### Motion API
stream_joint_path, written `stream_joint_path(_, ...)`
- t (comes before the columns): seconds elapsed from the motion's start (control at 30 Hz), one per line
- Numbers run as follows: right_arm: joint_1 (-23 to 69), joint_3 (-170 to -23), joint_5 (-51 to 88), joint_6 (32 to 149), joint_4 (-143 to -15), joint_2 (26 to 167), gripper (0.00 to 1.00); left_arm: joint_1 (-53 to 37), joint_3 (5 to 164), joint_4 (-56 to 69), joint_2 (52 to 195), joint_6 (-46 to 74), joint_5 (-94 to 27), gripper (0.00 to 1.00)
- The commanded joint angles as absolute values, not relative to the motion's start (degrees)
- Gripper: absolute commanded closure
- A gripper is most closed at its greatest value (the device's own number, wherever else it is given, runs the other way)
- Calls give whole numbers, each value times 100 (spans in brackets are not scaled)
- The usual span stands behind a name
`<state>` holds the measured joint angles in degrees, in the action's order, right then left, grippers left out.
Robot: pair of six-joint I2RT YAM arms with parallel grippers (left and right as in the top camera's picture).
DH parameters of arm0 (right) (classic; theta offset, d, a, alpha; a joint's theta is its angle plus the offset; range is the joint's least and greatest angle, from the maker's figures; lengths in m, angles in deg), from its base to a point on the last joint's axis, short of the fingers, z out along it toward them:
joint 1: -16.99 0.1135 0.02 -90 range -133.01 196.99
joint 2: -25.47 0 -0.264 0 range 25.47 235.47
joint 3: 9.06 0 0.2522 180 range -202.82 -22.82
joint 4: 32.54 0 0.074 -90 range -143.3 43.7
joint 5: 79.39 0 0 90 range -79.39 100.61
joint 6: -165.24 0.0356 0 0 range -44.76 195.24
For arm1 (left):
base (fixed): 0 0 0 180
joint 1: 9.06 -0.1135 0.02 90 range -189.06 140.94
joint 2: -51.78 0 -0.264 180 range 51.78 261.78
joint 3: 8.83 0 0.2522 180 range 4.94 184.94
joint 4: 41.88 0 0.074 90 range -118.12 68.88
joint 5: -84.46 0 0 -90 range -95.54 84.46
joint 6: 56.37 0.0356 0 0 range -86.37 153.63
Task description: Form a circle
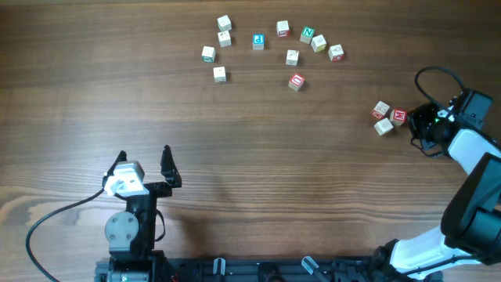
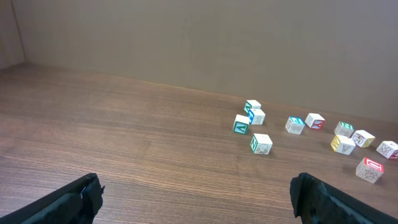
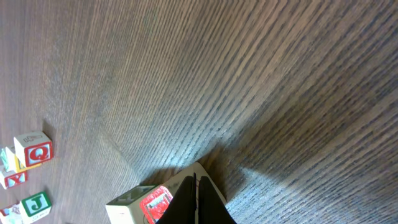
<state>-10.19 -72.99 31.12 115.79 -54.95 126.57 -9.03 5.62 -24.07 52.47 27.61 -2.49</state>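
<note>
right end effector [image 1: 419, 119] fingers pressed together, tip against a red-faced block [image 1: 399, 116] in a trio at right, left end effector [image 1: 144, 155] spread apart, near left, other lettered blocks [image 1: 258, 41] loosely arced far centre on the counter [image 1: 274, 172]

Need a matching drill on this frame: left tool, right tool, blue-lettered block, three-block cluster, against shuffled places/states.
Things:
1. left tool
2. right tool
3. blue-lettered block
4. three-block cluster

Places/states:
A. shut
B. open, nothing between the fingers
C. off to the right, apart from the larger group
D. inside the larger group of blocks at the top of the overhead view

Pairs: 1-B, 2-A, 3-D, 4-C
</note>
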Motion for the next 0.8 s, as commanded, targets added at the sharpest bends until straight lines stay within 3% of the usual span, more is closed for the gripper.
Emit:
stream_joint_path(0.0, -997, -7371, 2994, 11630, -5442, 12764, 95, -940, 527, -2413, 5194, 2892, -317, 0)
stream_joint_path(0.77, -980, -7371, 3049, 11420, -5296, 12771, 96, -940, 527, -2413, 5194, 2892, -317, 0)
